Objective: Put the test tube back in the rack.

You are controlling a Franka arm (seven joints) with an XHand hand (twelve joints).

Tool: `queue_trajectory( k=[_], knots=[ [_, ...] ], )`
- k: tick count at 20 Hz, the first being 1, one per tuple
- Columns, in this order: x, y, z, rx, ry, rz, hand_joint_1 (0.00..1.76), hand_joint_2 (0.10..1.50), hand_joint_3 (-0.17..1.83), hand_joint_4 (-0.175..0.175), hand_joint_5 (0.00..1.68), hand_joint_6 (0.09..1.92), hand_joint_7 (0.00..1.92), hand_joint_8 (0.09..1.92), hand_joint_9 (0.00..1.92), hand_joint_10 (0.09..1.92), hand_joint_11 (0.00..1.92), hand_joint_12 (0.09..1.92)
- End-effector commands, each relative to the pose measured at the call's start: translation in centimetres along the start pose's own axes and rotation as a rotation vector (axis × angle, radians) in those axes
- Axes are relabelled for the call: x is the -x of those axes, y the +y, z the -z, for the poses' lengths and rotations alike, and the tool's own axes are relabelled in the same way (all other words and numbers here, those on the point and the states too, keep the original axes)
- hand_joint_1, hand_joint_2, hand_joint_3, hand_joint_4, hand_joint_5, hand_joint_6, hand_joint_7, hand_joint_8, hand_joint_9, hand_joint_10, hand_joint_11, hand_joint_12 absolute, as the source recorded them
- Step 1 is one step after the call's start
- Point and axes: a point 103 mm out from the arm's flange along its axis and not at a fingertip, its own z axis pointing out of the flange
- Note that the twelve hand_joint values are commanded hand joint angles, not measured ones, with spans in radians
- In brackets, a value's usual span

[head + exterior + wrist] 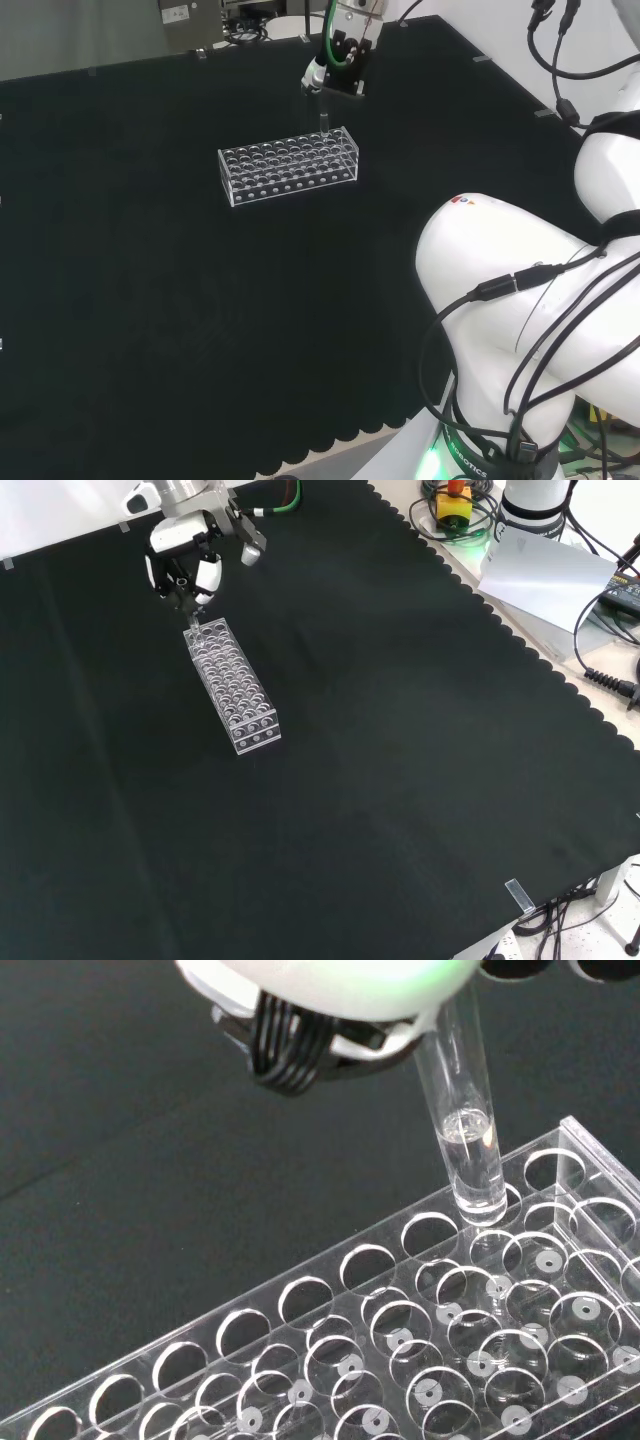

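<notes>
One clear rack (288, 166) lay on the black surface (150, 300), and the hand (190, 565) hung over its end, fingers (205, 578) grasping the test tube (465, 1120) near its top. The tube's rounded bottom sat at a hole in the rack's outer row — whether inside the rim or resting on it could not be told. Lowered off-centre, it would likely catch the edge, tilt in the fingers, or shove the light rack — spilling the little clear liquid inside.
</notes>
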Motion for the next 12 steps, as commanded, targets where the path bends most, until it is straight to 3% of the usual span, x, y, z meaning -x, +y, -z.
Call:
queue_trajectory(
  k=[1, 12],
  knots=[
    [0.70, 0.00, -1.08, -0.017, 0.002, -0.001, 1.22, 0.69, 0.58, -0.175, 1.32, 0.55, 1.76, 0.32, 1.62, 0.39, 1.28, 0.86],
    [1.09, 0.47, -2.05, -0.040, -0.006, -0.011, 1.22, 0.69, 0.58, -0.175, 1.32, 0.55, 1.76, 0.32, 1.62, 0.39, 1.28, 0.86]
  ],
)
